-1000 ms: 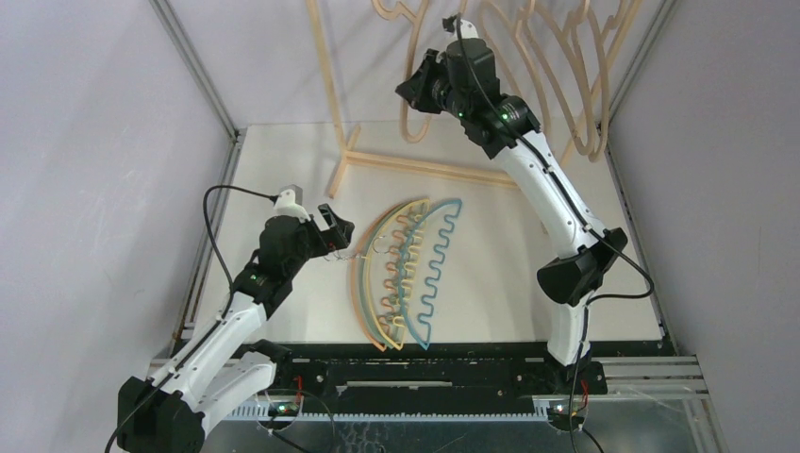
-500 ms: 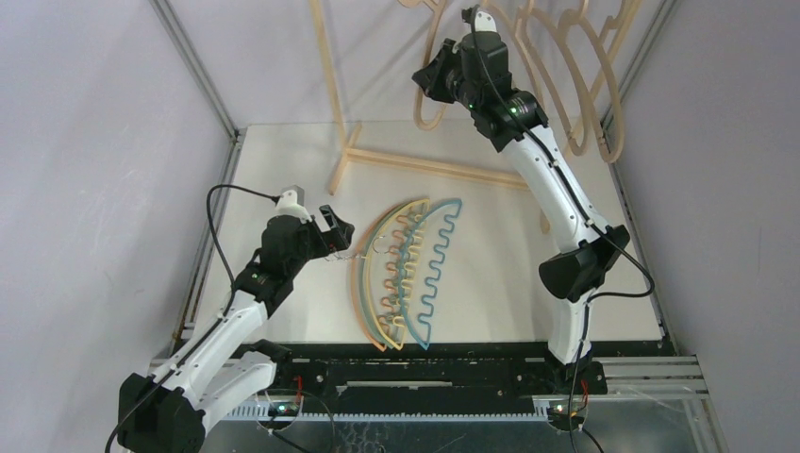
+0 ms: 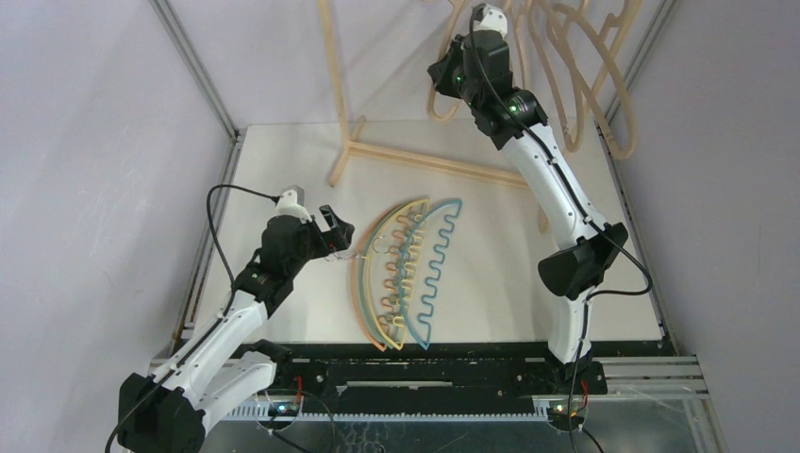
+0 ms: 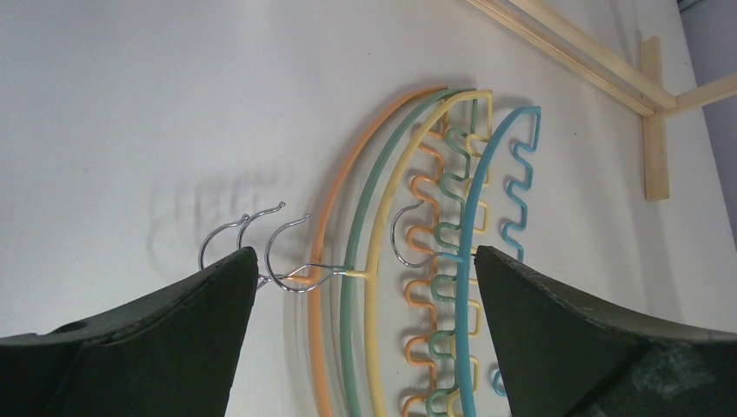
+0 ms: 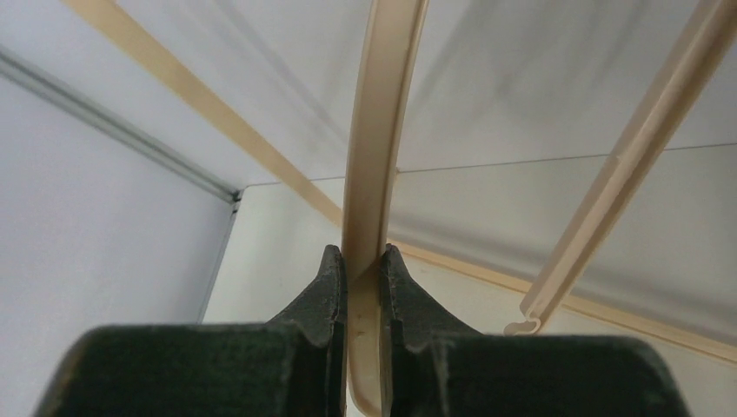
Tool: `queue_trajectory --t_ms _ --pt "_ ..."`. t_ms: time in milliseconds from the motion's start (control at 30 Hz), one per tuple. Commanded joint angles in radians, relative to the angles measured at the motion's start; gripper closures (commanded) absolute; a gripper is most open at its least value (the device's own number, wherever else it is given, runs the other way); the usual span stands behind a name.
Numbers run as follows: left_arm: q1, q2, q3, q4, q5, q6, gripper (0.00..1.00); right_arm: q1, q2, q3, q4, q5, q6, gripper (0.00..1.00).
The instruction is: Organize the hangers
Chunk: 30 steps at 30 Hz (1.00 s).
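Orange (image 3: 358,283), green, yellow and teal (image 3: 443,255) wavy hangers lie stacked on the table. In the left wrist view the orange (image 4: 323,261), green (image 4: 358,234), yellow (image 4: 381,252) and teal (image 4: 474,217) hangers lie below, with their metal hooks (image 4: 282,252). My left gripper (image 3: 338,236) is open and empty just left of the hooks; in its own view (image 4: 362,261) it straddles them from above. My right gripper (image 3: 445,77) is raised high and shut on a pale wooden hanger (image 5: 382,130), also seen from the top (image 3: 436,102). Several more wooden hangers (image 3: 585,57) hang at the top right.
The wooden A-frame rack stands at the back, with its upright leg (image 3: 330,66) and floor bar (image 3: 425,162). Another wooden hanger (image 5: 626,165) hangs right of my right gripper. Grey walls and metal posts close in the table on both sides.
My right gripper has moved right with the wooden hanger in it, and the hanging wooden hangers have shifted right. The left arm and the coloured hangers have not moved.
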Motion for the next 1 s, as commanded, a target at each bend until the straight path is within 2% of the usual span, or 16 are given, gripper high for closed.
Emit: queue_trajectory --t_ms 0,233,533,667,867,900,967 --pt "-0.006 -0.002 0.035 0.012 -0.01 0.02 0.0 -0.017 -0.043 0.014 0.053 0.179 -0.019 1.0" --pt "-0.006 0.002 0.034 0.012 -0.007 0.02 0.0 -0.015 -0.058 0.03 0.045 0.274 -0.044 1.0" --pt "-0.005 0.0 0.032 0.014 -0.001 0.02 0.0 -0.029 -0.043 0.036 0.003 0.296 -0.032 1.0" --pt "-0.006 0.004 0.028 0.015 0.0 0.018 0.0 -0.049 -0.073 -0.031 -0.006 0.28 -0.002 1.0" --pt "-0.006 0.006 0.027 0.016 0.005 0.013 0.0 -0.077 -0.178 -0.217 0.032 0.289 0.027 1.0" --pt "-0.006 0.008 0.027 0.017 0.005 0.013 0.0 -0.082 -0.198 -0.253 0.042 0.282 0.034 0.99" --pt "-0.005 0.011 0.029 0.018 0.007 0.013 0.0 -0.088 -0.235 -0.312 0.066 0.271 0.034 0.89"
